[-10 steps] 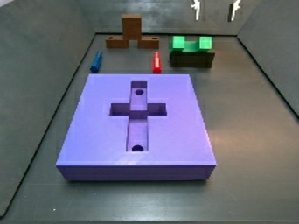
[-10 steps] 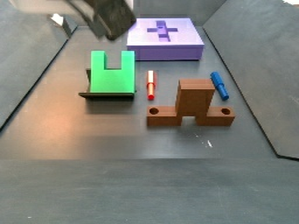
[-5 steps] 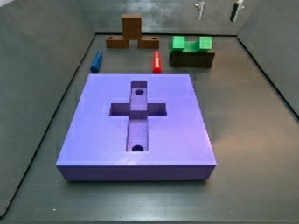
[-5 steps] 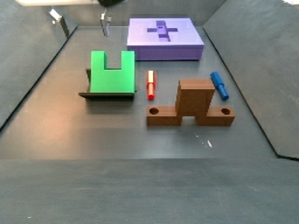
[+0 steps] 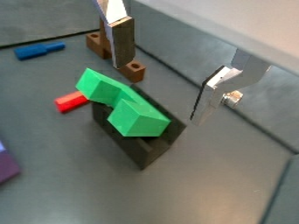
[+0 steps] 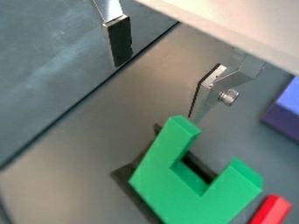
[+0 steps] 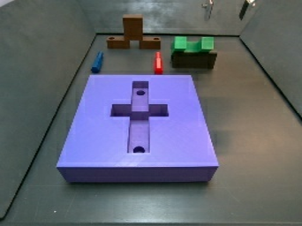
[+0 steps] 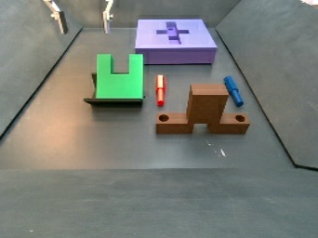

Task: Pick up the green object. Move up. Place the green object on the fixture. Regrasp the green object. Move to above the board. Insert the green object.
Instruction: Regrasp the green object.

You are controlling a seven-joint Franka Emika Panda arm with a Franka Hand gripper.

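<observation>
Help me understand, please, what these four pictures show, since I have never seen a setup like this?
This is a single robot arm with a two-finger end effector. Two pictures come from cameras on its wrist, looking down past the flat silver fingers; two come from cameras fixed beside the table. In both side views the end effector is high at the top edge, open and holding nothing.

On the dark floor lie a large flat purple board with a cross-shaped recess, a bright green U-shaped piece resting on a small dark fixture, a brown wooden T-shaped block, a thin red peg and a thin blue peg. In a wrist view the green piece sits tilted on the fixture.
</observation>
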